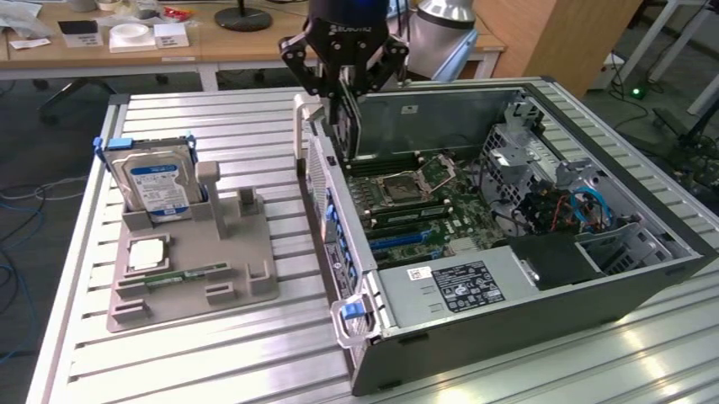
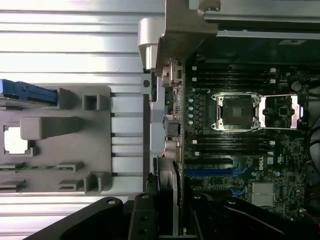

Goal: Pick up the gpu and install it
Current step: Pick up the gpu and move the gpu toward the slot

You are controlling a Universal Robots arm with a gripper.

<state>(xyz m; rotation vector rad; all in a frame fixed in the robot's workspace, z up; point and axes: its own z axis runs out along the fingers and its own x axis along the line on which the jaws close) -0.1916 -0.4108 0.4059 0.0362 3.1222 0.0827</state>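
Presently the gpu (image 1: 348,130) hangs upright and edge-down, clamped in the claw (image 1: 345,88), over the motherboard (image 1: 433,202) by the open computer case's (image 1: 540,290) rear wall. That orientation is evidently crosswise to the blue expansion slots (image 1: 396,241). The hard drive (image 1: 157,185) stands apart on the desk (image 1: 247,353).

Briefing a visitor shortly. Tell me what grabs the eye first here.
The open case with its bare motherboard dominates the exterior view's right. Above its far end the gripper holds the gpu upright. On that view's left, a hard drive stands in a grey tray.
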